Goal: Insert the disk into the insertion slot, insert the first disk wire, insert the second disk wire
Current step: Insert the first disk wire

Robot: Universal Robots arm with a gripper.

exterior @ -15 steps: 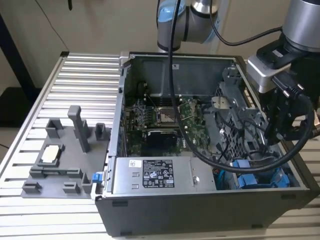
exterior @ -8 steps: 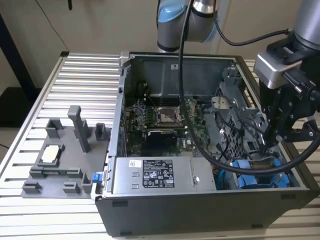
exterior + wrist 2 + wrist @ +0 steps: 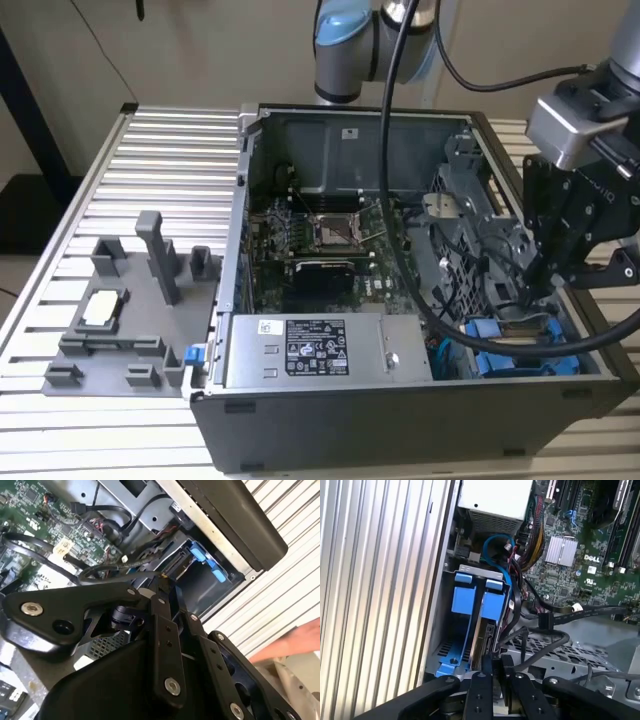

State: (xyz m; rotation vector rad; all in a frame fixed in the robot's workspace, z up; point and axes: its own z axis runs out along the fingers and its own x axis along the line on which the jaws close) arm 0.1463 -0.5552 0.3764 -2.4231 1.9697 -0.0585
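— Where is the disk point(image 3: 482, 635)?
— In the slot point(image 3: 479, 571), on edge, at the near corner of the case point(image 3: 400, 420) on the exterior view's right. Its blue frame sits just beside the other carrier point(image 3: 462, 600), which is closer to the case wall.
— And the gripper point(image 3: 497, 662)?
— It hangs inside the case, right at the disk's end. It is clenched narrow on the end of a black wire point(image 3: 542, 653), which loops away over the cage.
— Is the plug seated?
— I cannot tell; the fingers point(image 3: 487, 672) cover the spot.
— What else is around?
— The power supply point(image 3: 310, 350) lies along the near wall, on the exterior view's left of the cage. The case rests on a ribbed table point(image 3: 150, 160). A grey fixture point(image 3: 130, 320) stands just beside the case, further to that left.
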